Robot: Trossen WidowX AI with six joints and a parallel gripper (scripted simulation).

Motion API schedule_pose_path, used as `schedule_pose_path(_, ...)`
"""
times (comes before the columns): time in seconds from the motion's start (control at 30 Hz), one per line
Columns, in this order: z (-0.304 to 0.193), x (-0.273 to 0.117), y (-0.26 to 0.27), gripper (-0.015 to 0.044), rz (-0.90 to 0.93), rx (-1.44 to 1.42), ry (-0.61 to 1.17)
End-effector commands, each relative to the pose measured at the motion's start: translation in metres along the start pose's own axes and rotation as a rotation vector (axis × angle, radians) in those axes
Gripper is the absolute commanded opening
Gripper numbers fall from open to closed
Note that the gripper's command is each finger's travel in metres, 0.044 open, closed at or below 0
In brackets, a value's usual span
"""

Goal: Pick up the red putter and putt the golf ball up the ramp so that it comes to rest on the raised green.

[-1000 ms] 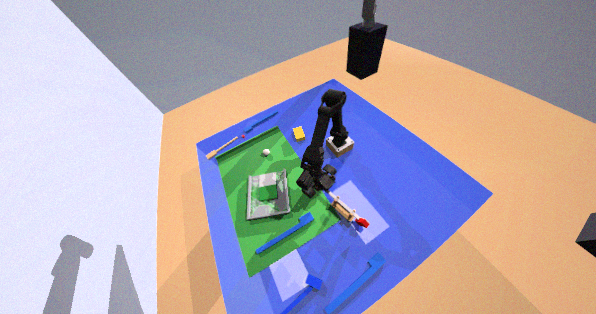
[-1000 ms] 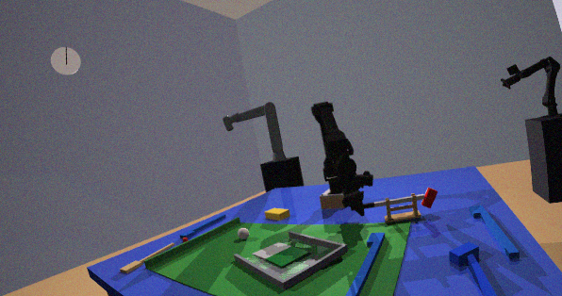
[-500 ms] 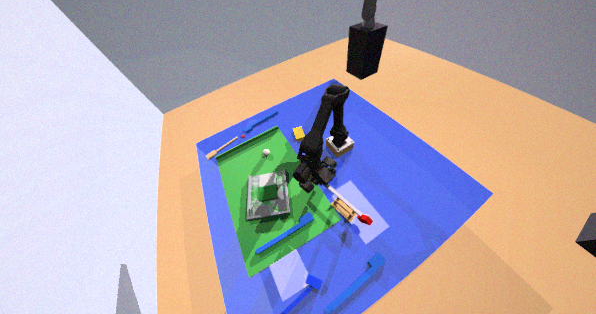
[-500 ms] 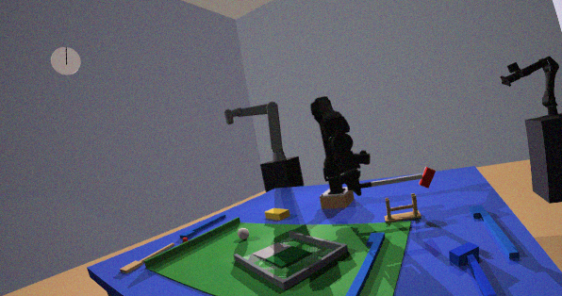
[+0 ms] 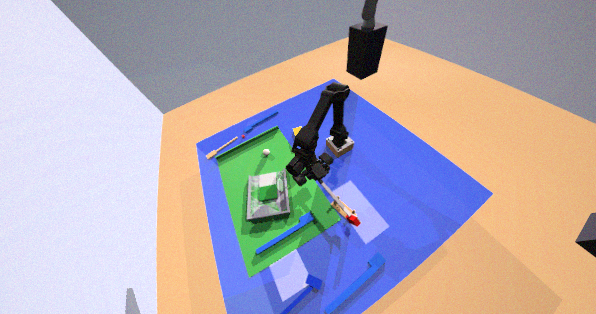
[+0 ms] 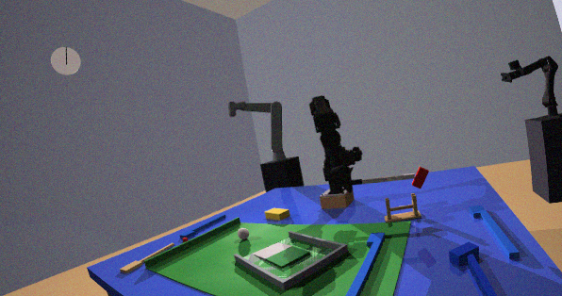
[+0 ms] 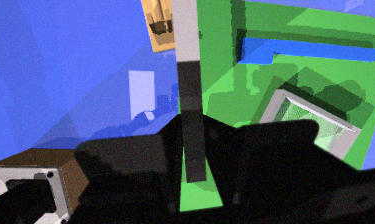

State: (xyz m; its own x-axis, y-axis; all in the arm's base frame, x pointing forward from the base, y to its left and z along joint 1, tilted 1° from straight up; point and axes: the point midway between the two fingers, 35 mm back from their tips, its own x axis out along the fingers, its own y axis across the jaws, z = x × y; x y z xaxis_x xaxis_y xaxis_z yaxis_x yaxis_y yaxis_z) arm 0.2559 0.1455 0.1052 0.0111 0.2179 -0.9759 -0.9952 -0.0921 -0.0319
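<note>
The black jaws (image 5: 312, 174) (image 6: 346, 182) grip the red-headed putter (image 5: 340, 203) (image 6: 387, 179) (image 7: 188, 35) above its wooden stand (image 6: 403, 216) (image 7: 159, 25). The white ball (image 5: 266, 152) (image 6: 242, 234) sits inward from the table's (image 5: 435, 103) (image 6: 511, 168) edge.

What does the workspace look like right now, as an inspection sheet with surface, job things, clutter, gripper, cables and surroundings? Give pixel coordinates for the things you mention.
Surface: blue top, green mat (image 5: 235, 178) (image 6: 189, 269) on it.
Job things: red putter (image 5: 327, 190) (image 6: 387, 178) (image 7: 188, 35) raised above its wooden stand (image 6: 403, 217); golf ball (image 5: 266, 152) (image 6: 242, 234) on the mat, outside the grey frame (image 5: 266, 216) (image 6: 310, 272) (image 7: 349, 125) around the green.
Clutter: blue clubs, a yellow block (image 5: 297, 131) (image 6: 276, 214), a wooden stick (image 5: 215, 152) (image 6: 147, 258), a small red ball (image 5: 243, 136) (image 6: 185, 239).
Gripper (image 7: 188, 117): shut on the putter's dark grip.
Cables: nothing seen.
Surroundings: two more arms on dark pedestals, grey walls, round clock (image 6: 66, 60).
</note>
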Motion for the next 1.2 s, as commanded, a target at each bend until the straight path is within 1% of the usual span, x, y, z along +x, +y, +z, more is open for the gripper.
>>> schedule_pose_path(0.0,-0.022,-0.007,-0.006,0.0,-0.019,0.122,0.015)
schedule_pose_path(0.57,-0.11,-0.031,-0.014,0.0,-0.084,0.594,0.064)
schedule_pose_path(1.17,-0.198,-0.058,0.008,0.0,-0.149,1.096,0.106)
